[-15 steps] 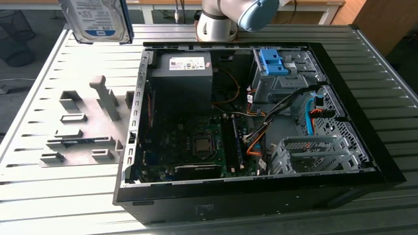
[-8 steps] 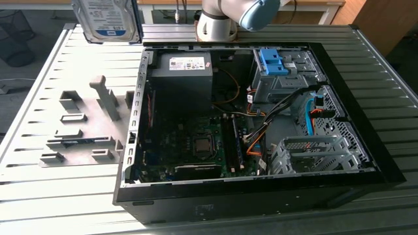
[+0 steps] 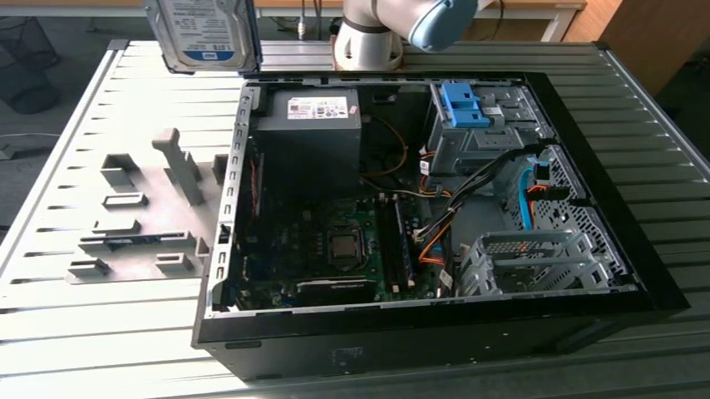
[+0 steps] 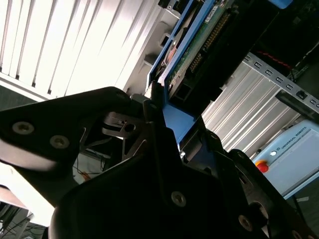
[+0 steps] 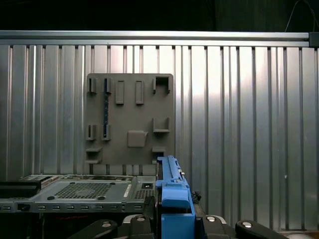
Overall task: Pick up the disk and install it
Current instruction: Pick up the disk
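Clearly aloft at the upper left of the exterior view, the disk (image 3: pixel 205 33), a flat rectangular silver hard drive whose white and light-blue label is too small to read, hangs above the ribbed metal table (image 3: pixel 100 349). The black gripper (image 5: pixel 174 224) is closed on its blue plastic carrier frame (image 4: pixel 179 122). Lower right in that frame, the open black computer case (image 3: pixel 421 332) holds a white-labelled power supply (image 3: pixel 316 125), a green motherboard (image 3: pixel 332 249), a blue latch bracket (image 3: pixel 464 104) and a perforated grey drive cage (image 3: pixel 521 262).

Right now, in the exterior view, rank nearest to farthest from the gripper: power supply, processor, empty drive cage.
1. power supply, far corner of the case, exterior view's left, beside the disk the gripper holds.
2. processor, mid-case.
3. drive cage, near corner, exterior view's right.
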You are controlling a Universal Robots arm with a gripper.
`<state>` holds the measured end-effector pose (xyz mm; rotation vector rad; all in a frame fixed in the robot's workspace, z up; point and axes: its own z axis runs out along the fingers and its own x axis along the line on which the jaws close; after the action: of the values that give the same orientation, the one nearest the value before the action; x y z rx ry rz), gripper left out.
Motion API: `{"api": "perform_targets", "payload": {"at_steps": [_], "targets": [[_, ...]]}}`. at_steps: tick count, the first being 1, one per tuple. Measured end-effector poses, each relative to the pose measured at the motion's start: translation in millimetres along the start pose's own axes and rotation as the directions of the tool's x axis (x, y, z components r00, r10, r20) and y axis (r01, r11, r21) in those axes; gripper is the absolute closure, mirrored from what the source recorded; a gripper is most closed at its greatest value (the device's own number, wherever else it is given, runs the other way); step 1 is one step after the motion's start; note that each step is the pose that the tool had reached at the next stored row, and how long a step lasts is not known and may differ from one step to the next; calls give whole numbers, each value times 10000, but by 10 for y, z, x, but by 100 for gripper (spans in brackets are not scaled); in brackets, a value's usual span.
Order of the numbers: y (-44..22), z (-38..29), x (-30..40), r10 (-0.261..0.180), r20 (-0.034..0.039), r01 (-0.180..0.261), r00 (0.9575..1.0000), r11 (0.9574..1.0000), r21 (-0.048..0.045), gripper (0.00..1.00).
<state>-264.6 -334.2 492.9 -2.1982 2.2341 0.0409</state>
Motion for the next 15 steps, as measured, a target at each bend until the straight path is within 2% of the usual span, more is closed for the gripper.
{"api": "perform_targets", "payload": {"at_steps": [13, 15], "targets": [[-373, -5, -6, -1, 0, 1, 10000, 10000, 1, 63], [-376, -5, -6, 0, 0, 0, 10000, 10000, -1, 63]]}}
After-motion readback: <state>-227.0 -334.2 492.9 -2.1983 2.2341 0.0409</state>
